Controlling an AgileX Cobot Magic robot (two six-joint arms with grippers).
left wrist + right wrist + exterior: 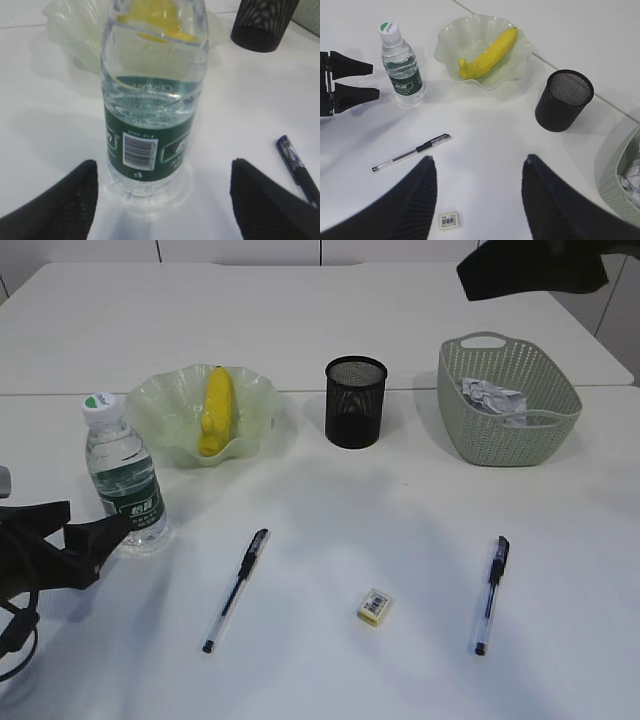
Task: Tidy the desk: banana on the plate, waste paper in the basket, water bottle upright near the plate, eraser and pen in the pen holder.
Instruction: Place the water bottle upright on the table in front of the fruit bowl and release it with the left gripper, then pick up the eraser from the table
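From the front, the water bottle [124,472] stands upright beside the plate [160,400] holding the banana [216,410]; my left pincer [92,538] gapes beside it, gripping nothing. At my left wrist, both fingers [55,207] clear the label. From my right wrist, that pincer [477,192] hangs apart high above the table, well away from the eraser
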